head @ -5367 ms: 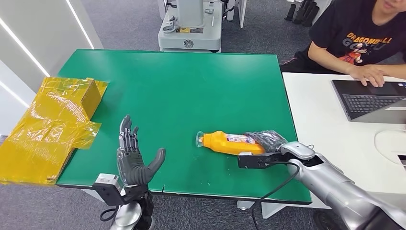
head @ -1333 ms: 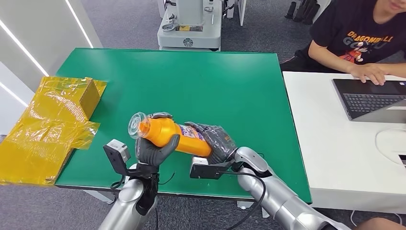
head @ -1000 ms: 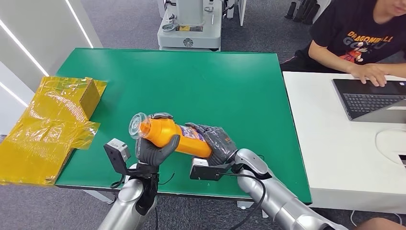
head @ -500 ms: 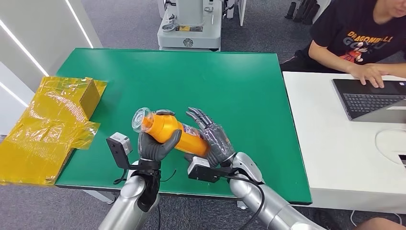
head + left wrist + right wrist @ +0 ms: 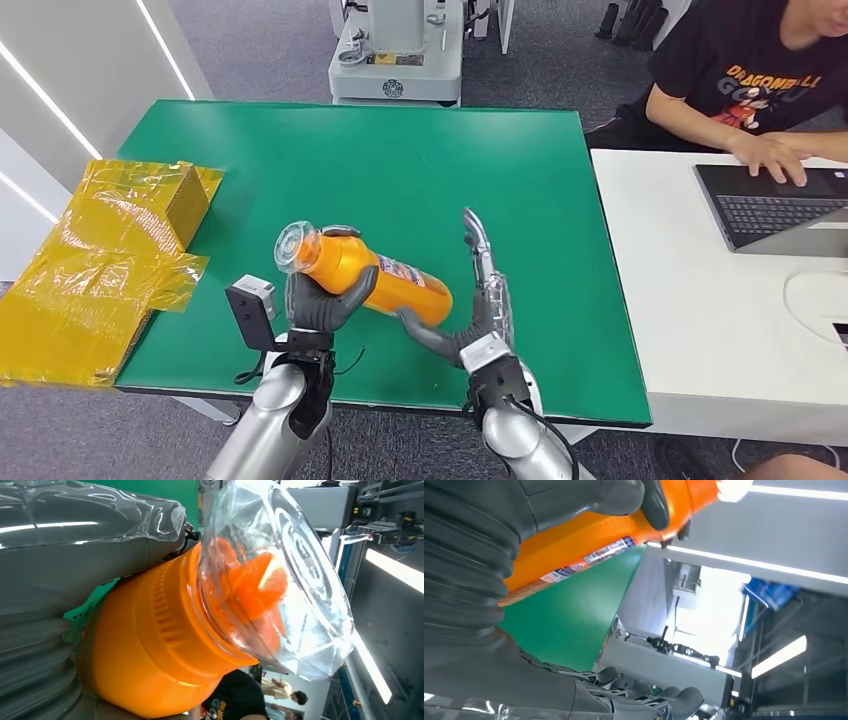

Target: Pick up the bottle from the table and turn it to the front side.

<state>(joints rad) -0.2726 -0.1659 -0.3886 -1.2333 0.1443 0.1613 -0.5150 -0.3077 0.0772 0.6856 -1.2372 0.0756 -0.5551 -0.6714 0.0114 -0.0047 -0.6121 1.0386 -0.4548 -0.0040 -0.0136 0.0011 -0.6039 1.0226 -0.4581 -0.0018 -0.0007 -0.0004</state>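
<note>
Right hand (image 5: 480,300) newly off bottle (image 5: 365,272)

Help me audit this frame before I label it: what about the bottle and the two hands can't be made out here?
- Bottle label text: too small in head view, blurred in right wrist view.
- Bottle's underside: hidden by left hand, which grips it.
- Whether right hand thumb touches the bottle's base: head view too coarse to tell.
- Bottle's lower body: cut off in left wrist view.
</note>
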